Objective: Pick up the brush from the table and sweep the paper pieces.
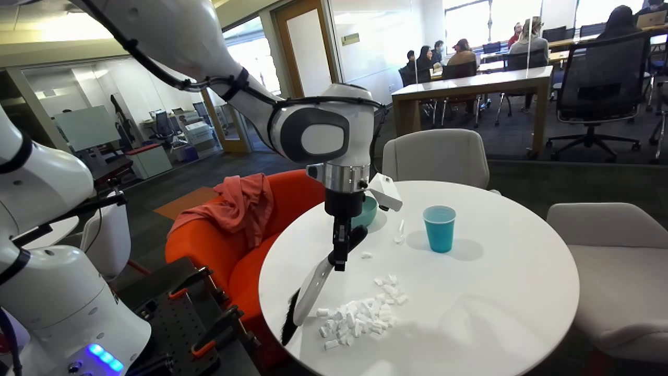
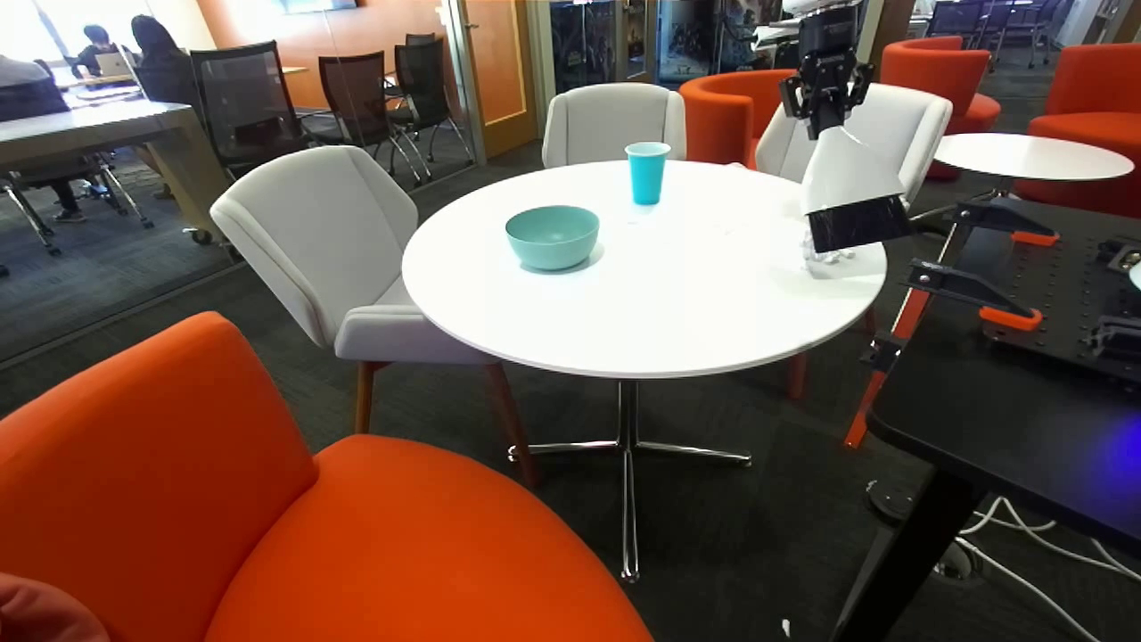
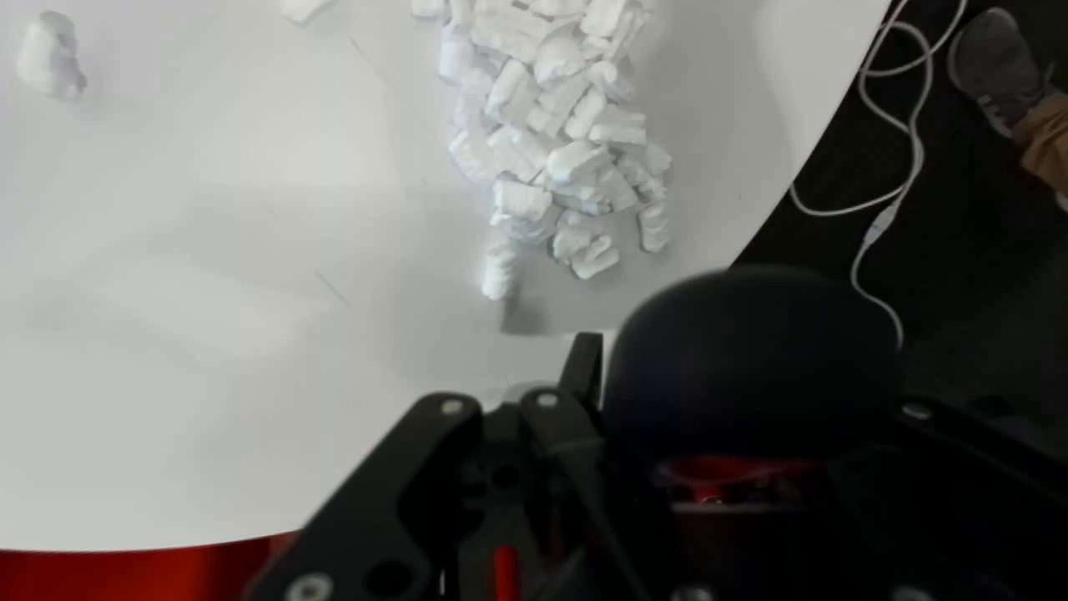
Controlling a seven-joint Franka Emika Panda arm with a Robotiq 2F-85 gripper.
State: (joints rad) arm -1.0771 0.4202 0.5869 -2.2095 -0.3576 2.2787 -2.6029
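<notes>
The brush has a black handle, a white body point(image 1: 313, 292) and black bristles; it also shows in an exterior view point(image 2: 851, 174). My gripper point(image 1: 340, 258) is shut on its handle, above the white round table point(image 1: 496, 292). The brush slants down with its bristles by the table's edge, beside the paper pieces point(image 1: 365, 318). I cannot tell whether the bristles touch the table. The brush hides most of the pile in an exterior view point(image 2: 829, 257). In the wrist view the black handle point(image 3: 751, 359) fills the jaws and the white pile point(image 3: 559, 125) lies ahead.
A teal bowl point(image 1: 367, 211), a blue cup point(image 1: 440, 230) and a white spoon point(image 1: 400, 232) stand or lie farther back on the table. One loose scrap point(image 1: 367, 255) lies apart. Grey chairs point(image 1: 436, 156), an orange armchair point(image 1: 209, 250) and the black robot stand point(image 2: 1025, 357) surround the table.
</notes>
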